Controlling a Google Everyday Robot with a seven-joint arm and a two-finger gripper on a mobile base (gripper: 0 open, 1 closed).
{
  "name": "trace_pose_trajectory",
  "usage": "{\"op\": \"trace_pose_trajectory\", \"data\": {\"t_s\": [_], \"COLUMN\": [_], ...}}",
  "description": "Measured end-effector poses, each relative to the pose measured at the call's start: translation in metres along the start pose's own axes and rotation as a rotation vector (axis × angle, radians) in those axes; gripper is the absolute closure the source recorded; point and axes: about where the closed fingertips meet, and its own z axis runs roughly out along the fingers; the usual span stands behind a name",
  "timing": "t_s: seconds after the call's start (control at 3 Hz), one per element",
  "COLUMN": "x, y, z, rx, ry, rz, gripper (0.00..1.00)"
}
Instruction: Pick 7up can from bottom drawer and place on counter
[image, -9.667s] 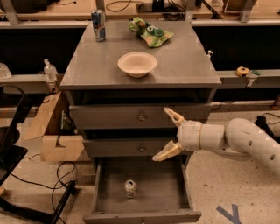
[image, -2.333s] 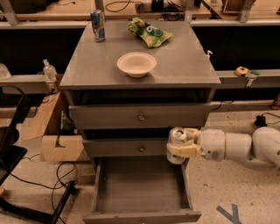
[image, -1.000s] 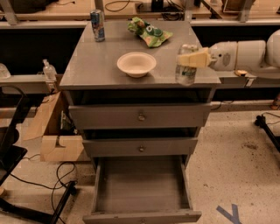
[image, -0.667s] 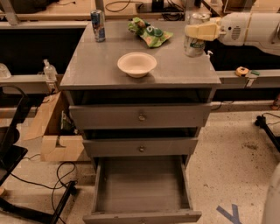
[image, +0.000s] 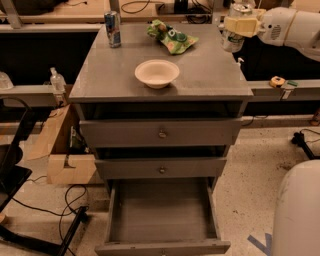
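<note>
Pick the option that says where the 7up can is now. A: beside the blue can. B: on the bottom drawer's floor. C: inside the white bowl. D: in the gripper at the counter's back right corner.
D: the gripper is shut on the 7up can by the counter's back right corner.

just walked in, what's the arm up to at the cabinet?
The gripper is clamped on the 7up can at the back right edge of the counter. The can is held clear of the surface. The bottom drawer stands open with nothing in it. On the counter sit a white bowl, a blue can and a green bag, all apart from the gripper.
</note>
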Motion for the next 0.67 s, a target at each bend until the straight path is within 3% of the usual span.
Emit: {"op": "trace_pose_trajectory", "data": {"t_s": [0.33, 0.67], "x": [0.048, 0.113], "y": [-0.021, -0.034], "z": [0.01, 0.026], "rx": [0.013, 0.022], "ry": [0.01, 0.083], "rz": [0.057, 0.119], "gripper": [1.0, 1.0]}}
